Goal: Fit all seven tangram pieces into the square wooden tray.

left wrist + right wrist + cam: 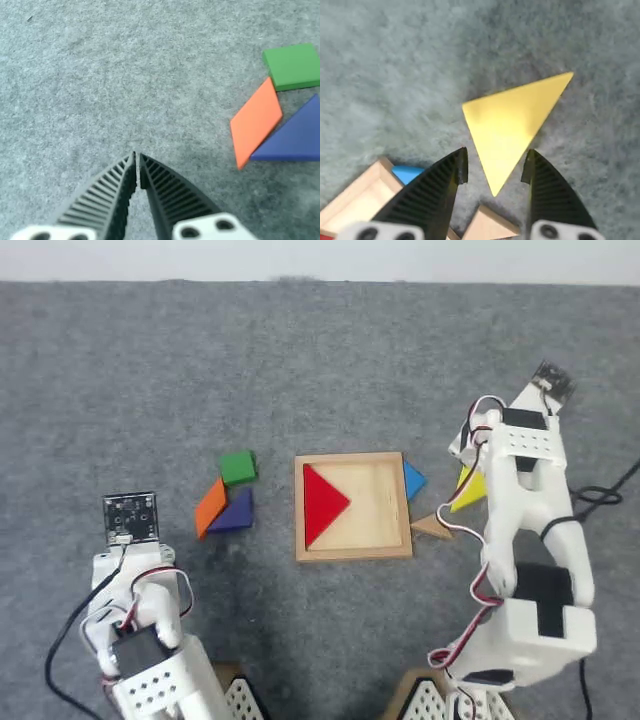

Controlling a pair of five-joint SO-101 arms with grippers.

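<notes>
Fingers spread, the right gripper (pixel 495 152) is straddling the tip of the flat yellow triangle (pixel 512 117), at 3 o'clock from the square wooden tray (pixel 352 554); the left gripper (pixel 137 157), fingers pressed together, is sitting well apart at 9 o'clock.

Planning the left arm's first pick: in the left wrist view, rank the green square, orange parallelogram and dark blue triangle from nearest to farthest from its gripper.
From the left gripper:
1. orange parallelogram, nearest, against the triangle.
2. dark blue triangle, just past the orange piece.
3. green square, farthest, at the parallelogram's far tip.
</notes>
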